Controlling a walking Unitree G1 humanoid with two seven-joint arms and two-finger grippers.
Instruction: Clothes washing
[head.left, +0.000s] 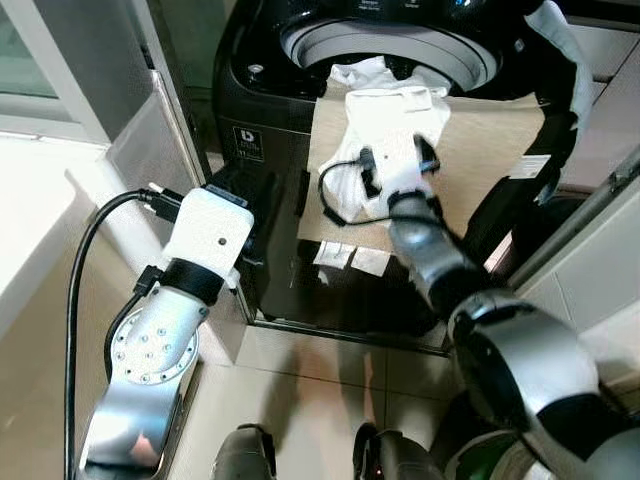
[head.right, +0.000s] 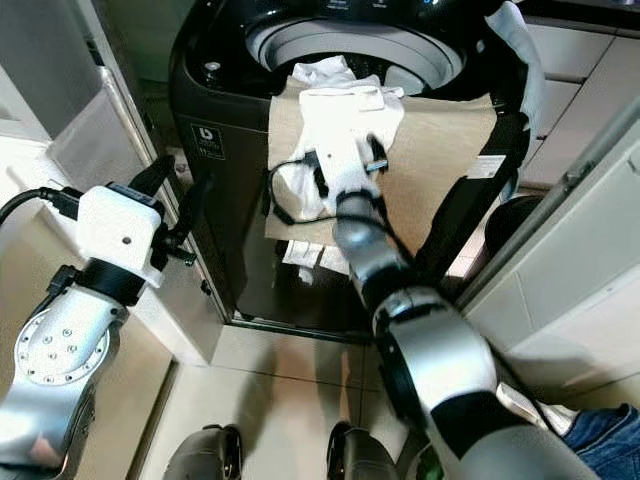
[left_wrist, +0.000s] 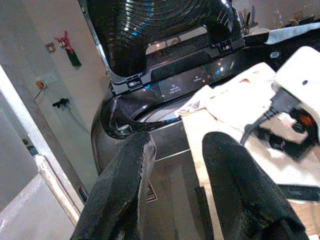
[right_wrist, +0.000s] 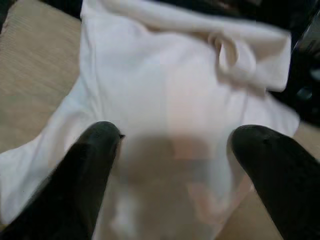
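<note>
Now the right hand (head.left: 398, 158), fingers spread, is pressing on the white garment (head.left: 390, 115), lying lengthwise toward the far washing machine (head.left: 260, 90).

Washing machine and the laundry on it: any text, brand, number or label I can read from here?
None is legible.
Square sticker on the washing machine front corner: a white logo mark, with lines under it too small to read.
Control panel: lit markings, blurred.
White tag on the tan cloth: print too small.
Paper labels below the cloth's edge: unreadable.
White garment ahead of the right hand: no print seen.
</note>
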